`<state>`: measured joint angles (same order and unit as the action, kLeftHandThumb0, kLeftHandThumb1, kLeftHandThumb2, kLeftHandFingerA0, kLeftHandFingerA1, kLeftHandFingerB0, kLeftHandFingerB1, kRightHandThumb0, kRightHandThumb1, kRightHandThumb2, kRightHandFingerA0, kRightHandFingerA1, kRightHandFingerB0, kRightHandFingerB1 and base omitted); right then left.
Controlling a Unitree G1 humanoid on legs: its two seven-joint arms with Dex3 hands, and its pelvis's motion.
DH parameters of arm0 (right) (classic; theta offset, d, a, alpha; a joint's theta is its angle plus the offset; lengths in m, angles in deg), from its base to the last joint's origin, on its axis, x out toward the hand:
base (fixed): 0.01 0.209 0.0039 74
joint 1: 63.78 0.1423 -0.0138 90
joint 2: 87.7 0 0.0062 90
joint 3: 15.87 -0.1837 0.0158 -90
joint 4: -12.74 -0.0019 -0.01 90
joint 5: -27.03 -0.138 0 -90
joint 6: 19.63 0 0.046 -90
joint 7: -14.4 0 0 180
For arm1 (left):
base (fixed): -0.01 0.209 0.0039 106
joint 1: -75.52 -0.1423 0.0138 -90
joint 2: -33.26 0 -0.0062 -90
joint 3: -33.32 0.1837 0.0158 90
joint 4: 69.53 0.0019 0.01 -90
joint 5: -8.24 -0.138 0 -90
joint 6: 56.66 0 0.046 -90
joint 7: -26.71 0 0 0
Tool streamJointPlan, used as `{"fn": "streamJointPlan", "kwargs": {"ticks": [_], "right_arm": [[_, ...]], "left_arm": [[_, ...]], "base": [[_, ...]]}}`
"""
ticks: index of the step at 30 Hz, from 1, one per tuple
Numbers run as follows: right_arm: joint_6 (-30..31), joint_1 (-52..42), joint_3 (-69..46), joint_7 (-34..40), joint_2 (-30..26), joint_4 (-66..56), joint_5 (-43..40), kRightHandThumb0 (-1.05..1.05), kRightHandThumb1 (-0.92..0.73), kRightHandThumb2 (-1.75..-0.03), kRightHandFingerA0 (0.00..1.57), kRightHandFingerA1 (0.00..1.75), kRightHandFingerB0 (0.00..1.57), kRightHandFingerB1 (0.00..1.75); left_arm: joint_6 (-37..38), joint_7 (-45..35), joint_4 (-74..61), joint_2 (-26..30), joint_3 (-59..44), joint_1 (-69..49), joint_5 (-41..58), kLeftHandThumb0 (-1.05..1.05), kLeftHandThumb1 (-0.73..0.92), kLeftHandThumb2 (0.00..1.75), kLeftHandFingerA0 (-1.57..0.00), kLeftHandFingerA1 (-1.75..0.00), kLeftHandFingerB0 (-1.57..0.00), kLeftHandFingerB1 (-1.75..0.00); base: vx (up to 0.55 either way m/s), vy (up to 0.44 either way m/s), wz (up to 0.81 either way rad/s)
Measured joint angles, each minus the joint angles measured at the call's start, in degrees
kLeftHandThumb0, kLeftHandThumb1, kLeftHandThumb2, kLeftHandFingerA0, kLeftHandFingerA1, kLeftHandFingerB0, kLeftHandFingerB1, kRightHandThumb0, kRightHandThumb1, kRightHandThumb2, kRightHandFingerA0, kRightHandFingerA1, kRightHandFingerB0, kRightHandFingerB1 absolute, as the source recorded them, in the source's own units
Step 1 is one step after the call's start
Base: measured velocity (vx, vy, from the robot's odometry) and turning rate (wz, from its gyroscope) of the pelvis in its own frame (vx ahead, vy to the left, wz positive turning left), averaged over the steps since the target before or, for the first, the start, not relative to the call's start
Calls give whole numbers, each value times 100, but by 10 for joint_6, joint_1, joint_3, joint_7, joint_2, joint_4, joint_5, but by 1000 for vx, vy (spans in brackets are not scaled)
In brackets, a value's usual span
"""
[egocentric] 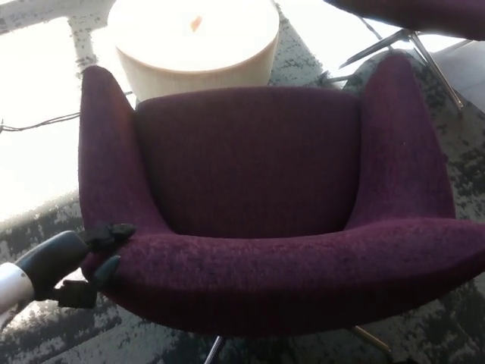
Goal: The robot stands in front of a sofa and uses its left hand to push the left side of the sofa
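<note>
A dark purple sofa chair (258, 167) fills the head view, its backrest nearest me and its seat facing away. My left hand (87, 258) comes in from the lower left and presses against the outer left corner of the backrest. Its thumb (112, 230) rests on top of the fabric and a finger (107, 268) lies against the side, holding nothing. The sofa now sits turned a little, with its right side nearer the picture's edge. My right hand is out of the picture.
A round cream side table (195, 42) stands just beyond the sofa. A second purple chair on metal legs (402, 38) is at the top right. A black cable (38, 121) runs over the bright floor at left. Dark patterned carpet (68, 334) lies underneath.
</note>
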<state>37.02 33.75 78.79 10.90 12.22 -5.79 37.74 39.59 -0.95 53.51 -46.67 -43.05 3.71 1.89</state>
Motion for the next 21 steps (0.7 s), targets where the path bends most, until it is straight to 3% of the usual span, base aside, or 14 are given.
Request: {"fn": "streamJointPlan", "kwargs": {"ticks": [6, 7, 8, 9, 10, 11, 12, 18, 19, 20, 21], "right_arm": [[0, 0, 0, 0, -1, 0, 1, -105, -91, -81, 22, 111, 13, 103], [0, 0, 0, 0, -1, 0, 1, -105, -89, -85, 21, 121, 8, 112], [0, 1, 0, 0, -1, 0, 1, -105, -89, -85, 21, 121, 8, 112], [0, 1, 0, 0, -1, 0, 1, -105, -91, -82, 25, 116, 10, 104], [0, 1, 0, 0, -2, 0, 1, -105, -91, -82, 25, 114, 11, 103], [0, 1, 0, 0, -2, 0, 1, -105, -91, -82, 25, 114, 11, 103], [0, 1, 0, 0, -3, 1, 1, -105, -92, -81, 25, 113, 12, 103], [0, 3, -2, -2, -5, 1, 1, -105, -89, -81, 23, 118, 8, 107], [0, 3, -3, -3, -5, 1, 1, -105, -91, -80, 24, 115, 10, 105], [0, 3, -3, -3, -5, 1, 1, -105, -91, -80, 24, 114, 10, 104], [0, 3, -2, -3, -5, 1, 1, -105, -91, -80, 24, 114, 10, 104]], "left_arm": [[-22, -21, -95, -10, 31, -35, 1, -86, 84, 124, 0, -14, -2, -17], [-25, -26, -108, -13, 36, -39, 1, -93, 82, 102, -2, -11, 0, -16], [-29, -29, -119, -15, 39, -42, 1, -93, 82, 102, -2, -11, 0, -16], [-34, -35, -135, -19, 45, -47, 2, -82, 83, 123, 0, -17, -1, -18], [-37, -39, -144, -21, 48, -49, 2, -91, 81, 103, -1, -10, 0, -16], [-40, -46, -155, -26, 52, -52, 4, -91, 81, 103, -1, -10, 0, -16], [-43, -52, -165, -32, 54, -54, 6, -81, 81, 121, 0, -17, -4, -20], [-47, -77, -185, -59, 62, -54, 15, -79, 84, 123, 0, -18, -1, -19], [-48, -81, -193, -59, 65, -54, 15, -84, 92, 85, 0, -12, 0, -21], [-50, -86, -207, -60, 69, -54, 16, -93, 83, 100, -6, -8, -1, -15], [-51, -88, -213, -61, 70, -54, 16, -93, 83, 100, -6, -8, -1, -15]], "base": [[0, 0, 0], [0, 0, 0], [0, 0, 0], [0, 0, 0], [0, 0, 0], [0, 0, 0], [0, 0, 0], [0, 0, 0], [0, 0, 0], [0, 0, 0], [0, 0, 0]]}}
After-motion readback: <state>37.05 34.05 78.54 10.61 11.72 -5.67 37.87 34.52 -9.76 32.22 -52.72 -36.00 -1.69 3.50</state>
